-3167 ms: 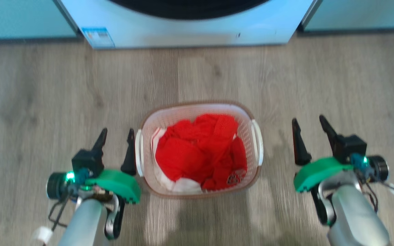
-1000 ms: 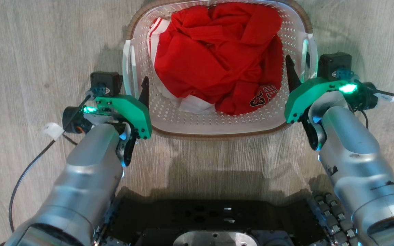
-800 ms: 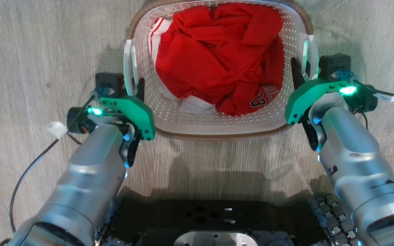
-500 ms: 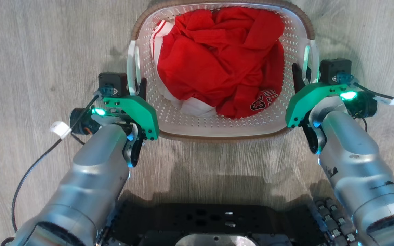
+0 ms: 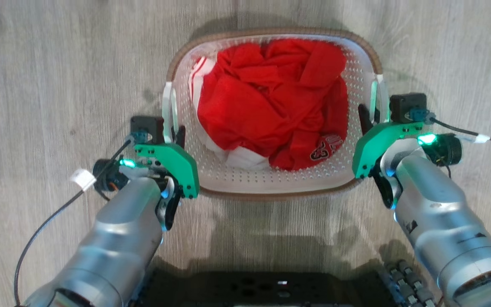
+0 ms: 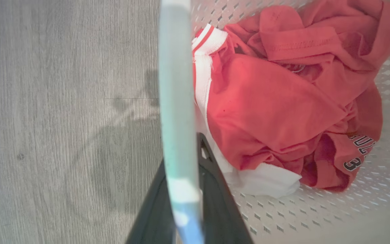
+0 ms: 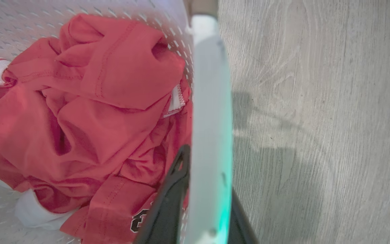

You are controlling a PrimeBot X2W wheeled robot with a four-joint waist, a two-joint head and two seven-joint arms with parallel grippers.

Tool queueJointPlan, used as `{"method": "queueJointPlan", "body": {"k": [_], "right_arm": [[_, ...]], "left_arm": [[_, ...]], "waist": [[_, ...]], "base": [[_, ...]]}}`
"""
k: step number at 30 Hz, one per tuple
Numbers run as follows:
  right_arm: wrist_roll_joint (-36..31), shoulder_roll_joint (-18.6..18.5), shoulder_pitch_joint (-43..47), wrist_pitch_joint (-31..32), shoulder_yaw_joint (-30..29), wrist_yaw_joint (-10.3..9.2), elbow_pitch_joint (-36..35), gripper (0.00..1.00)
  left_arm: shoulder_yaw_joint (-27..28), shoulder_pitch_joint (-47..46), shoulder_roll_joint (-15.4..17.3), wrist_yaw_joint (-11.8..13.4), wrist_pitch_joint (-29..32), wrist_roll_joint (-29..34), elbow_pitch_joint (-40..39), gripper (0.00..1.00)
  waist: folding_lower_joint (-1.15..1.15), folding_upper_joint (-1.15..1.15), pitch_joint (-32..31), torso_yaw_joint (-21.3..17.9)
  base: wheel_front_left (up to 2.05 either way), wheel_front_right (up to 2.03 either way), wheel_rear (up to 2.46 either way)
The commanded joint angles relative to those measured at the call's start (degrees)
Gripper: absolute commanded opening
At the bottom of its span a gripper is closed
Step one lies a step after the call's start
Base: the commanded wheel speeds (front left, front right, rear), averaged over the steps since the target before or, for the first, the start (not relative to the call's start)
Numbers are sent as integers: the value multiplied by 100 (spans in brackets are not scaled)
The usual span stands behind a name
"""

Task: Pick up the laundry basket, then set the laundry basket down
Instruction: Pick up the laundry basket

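Basket (image 5: pixel 271 186) holds red clothes (image 5: pixel 271 98); left gripper (image 5: pixel 170 131) is closed on its nine-o'clock handle (image 5: pixel 168 102), right gripper (image 5: pixel 375 119) closed on its three-o'clock handle (image 5: pixel 374 91). Grey floor (image 5: pixel 58 64) surrounds it.

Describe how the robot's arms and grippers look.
The left forearm and right forearm are rounded silver-grey. Each wrist carries a green plate, a glowing green light and a black box. The left gripper and right gripper have dark tapered fingers. Black cables bear white tags.
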Motion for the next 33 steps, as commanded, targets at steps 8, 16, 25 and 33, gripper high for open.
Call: {"method": "queueJointPlan", "body": {"k": [8,16,25,33], "right_arm": [[529,94,374,111,703,13,279,0],[1129,94,607,700,1220,13,438,0],[1628,94,959,1235,1695,13,538,0],[2036,94,1302,1606,2053,13,554,0]], "left_arm": [[-493,292,160,-27,156,-385,134,0],[-979,559,160,-101,544,-728,251,0],[-1372,889,160,-230,1114,-1097,359,0],[-1620,1189,160,-298,1397,-1327,467,0]], "waist": [[0,0,-698,-75],[0,0,-1435,-111],[0,0,-2239,-90],[0,0,-2915,-80]], "base": [[0,0,0],[0,0,0],[0,0,0],[0,0,0]]}}
